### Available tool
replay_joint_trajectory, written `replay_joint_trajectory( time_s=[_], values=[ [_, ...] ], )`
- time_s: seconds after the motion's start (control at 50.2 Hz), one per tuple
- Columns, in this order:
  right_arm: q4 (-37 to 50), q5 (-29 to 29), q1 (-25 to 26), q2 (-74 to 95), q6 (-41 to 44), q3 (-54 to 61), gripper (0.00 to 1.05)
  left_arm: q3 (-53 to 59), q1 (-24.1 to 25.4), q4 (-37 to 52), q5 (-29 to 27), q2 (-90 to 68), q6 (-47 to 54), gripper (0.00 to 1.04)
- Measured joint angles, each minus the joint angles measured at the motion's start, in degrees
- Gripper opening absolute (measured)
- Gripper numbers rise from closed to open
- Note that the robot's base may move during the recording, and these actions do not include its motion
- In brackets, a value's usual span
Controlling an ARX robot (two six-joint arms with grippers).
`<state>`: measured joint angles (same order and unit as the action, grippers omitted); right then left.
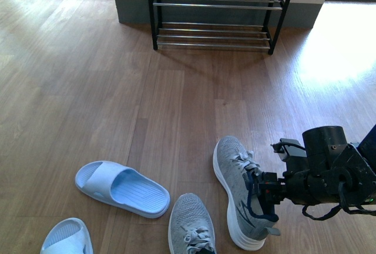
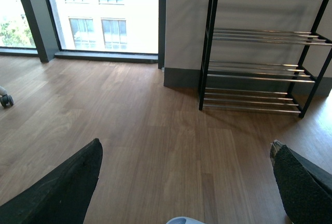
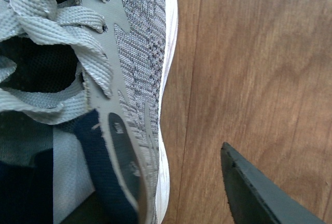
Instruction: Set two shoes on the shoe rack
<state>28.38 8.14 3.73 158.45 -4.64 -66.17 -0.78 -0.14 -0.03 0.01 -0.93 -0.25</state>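
One grey knit sneaker [image 1: 234,174] with a white sole lies on the wood floor, toe pointing away. My right gripper [image 1: 265,200] is closing at its heel collar. In the right wrist view only one dark finger [image 3: 259,195] shows, on the floor side of the sneaker [image 3: 140,53]; the other is hidden near the navy lining. The second sneaker [image 1: 191,221] lies to the left, cut by the frame edge. The shoe rack [image 1: 214,7] stands bare against the far wall. My left gripper [image 2: 185,145] is open over bare floor, facing the shoe rack [image 2: 259,68].
Two light blue slippers [image 1: 120,188] [image 1: 66,237] lie left of the sneakers; one slipper's edge [image 2: 184,220] shows below the left gripper. Wood floor stretches between the shoes and the rack. A window wall stands to the left of the rack.
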Motion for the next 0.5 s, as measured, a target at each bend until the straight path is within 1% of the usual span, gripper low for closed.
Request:
replay_joint_trajectory(
  time_s=[0.04,0.12,0.139,0.219,0.378,0.498],
  values=[
    [-0.48,-0.31,0.66,-0.28,0.02,0.15,0.34,0.0,0.0,0.0,0.0,0.0,0.0,0.95],
    [-1.38,-0.46,1.97,-0.81,-0.13,0.26,0.2,0.0,0.0,0.0,0.0,0.0,0.0,0.95],
    [-1.97,-0.46,2.54,-1.14,-0.28,0.28,0.15,0.0,0.0,0.0,0.0,0.0,-0.02,0.95],
    [-4.17,-0.83,4.46,-2.73,-0.37,0.63,0.01,0.0,0.0,0.0,0.0,0.0,0.0,0.95],
    [-5.92,-1.77,8.68,-8.41,1.44,3.89,0.01,0.0,0.0,0.0,0.0,0.0,0.0,0.95],
    [-6.03,-2.69,11.98,-15.02,6.08,7.65,0.01,0.0,0.0,0.0,0.0,0.0,0.0,0.95]
  ],
)
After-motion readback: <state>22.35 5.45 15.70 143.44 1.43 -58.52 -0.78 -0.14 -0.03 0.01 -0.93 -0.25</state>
